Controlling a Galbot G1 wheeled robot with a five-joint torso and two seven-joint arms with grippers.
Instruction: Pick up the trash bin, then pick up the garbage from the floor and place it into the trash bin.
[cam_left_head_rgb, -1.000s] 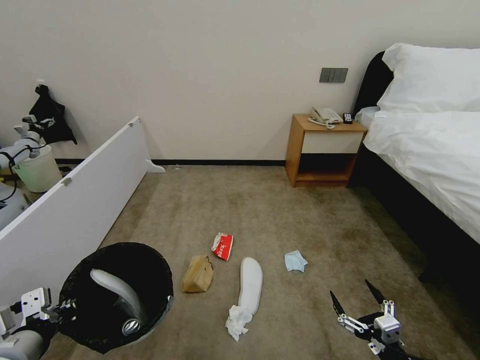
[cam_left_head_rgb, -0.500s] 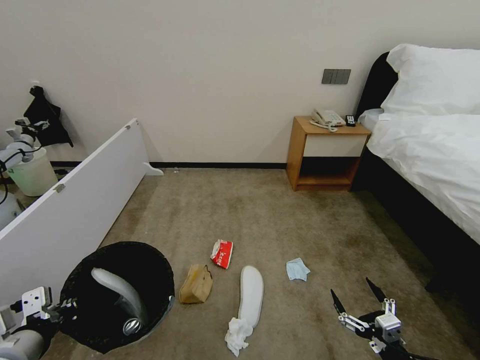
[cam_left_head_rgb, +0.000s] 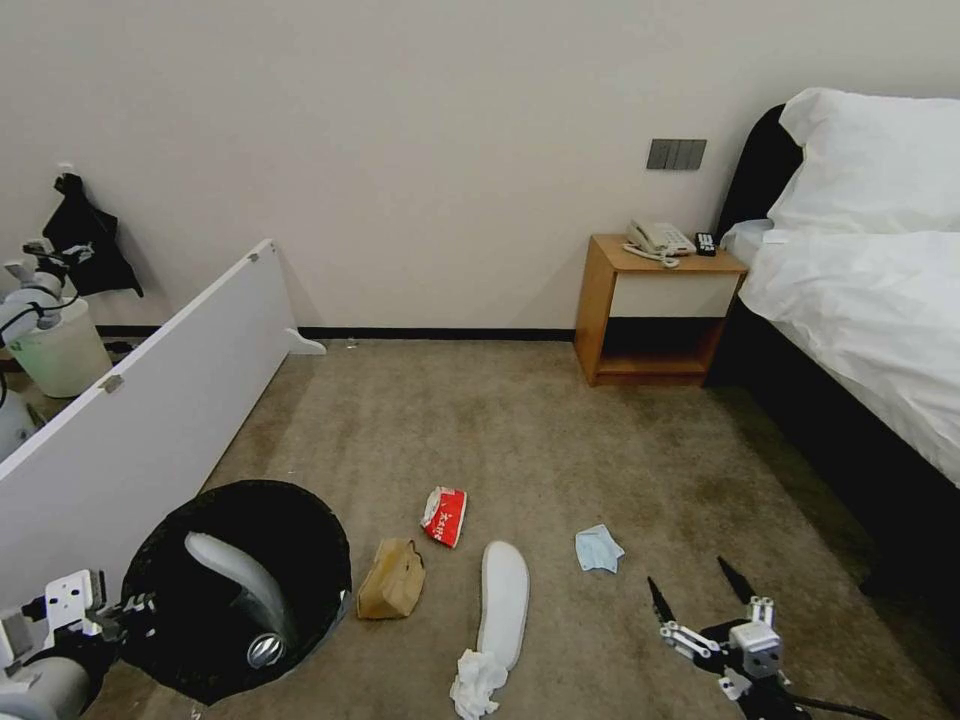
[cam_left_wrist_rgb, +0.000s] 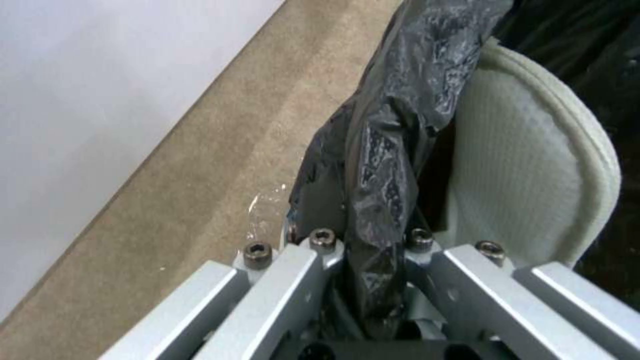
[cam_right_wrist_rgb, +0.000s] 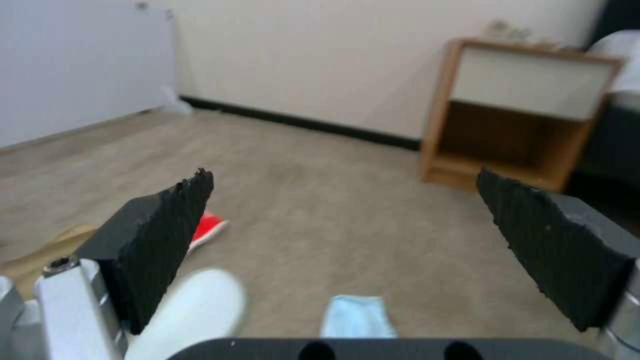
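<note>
The red snack packet (cam_left_head_rgb: 444, 516) at lower centre of the head view carries white writing, too small to read. Nothing else shows legible lettering.

Open carpet (cam_left_head_rgb: 520, 430) fills the middle of the frame, bounded at left by a white panel (cam_left_head_rgb: 150, 420) running diagonally, at the back by the wall's dark baseboard, and at right by the dark side of the bed (cam_left_head_rgb: 860, 330). A wooden nightstand (cam_left_head_rgb: 655, 310) with a telephone (cam_left_head_rgb: 658, 240) stands at upper right against the wall, beside the bed.

The trash bin (cam_left_head_rgb: 240, 590), lined with a black bag (cam_left_wrist_rgb: 380, 165), sits at lower left of the head view, close to the panel. Inside it lie a white slipper (cam_left_head_rgb: 240, 585) and a small metallic object. The left gripper (cam_left_head_rgb: 125, 610) has its fingers closed on the bin's bagged rim; the left wrist view shows the crinkled bag pinched between them, with the slipper just behind.

On the carpet to the bin's right lie a brown paper bag (cam_left_head_rgb: 392, 592), then a second white slipper (cam_left_head_rgb: 503, 603) with a white tissue (cam_left_head_rgb: 475, 685) at its near end, touching it, and further right a pale-blue mask (cam_left_head_rgb: 598, 550), apart from the rest.

The right gripper (cam_left_head_rgb: 700, 598) hangs at lower right, fingers spread wide and empty, near the mask.

A pale bucket (cam_left_head_rgb: 60, 350) stands at far left behind the panel.
</note>
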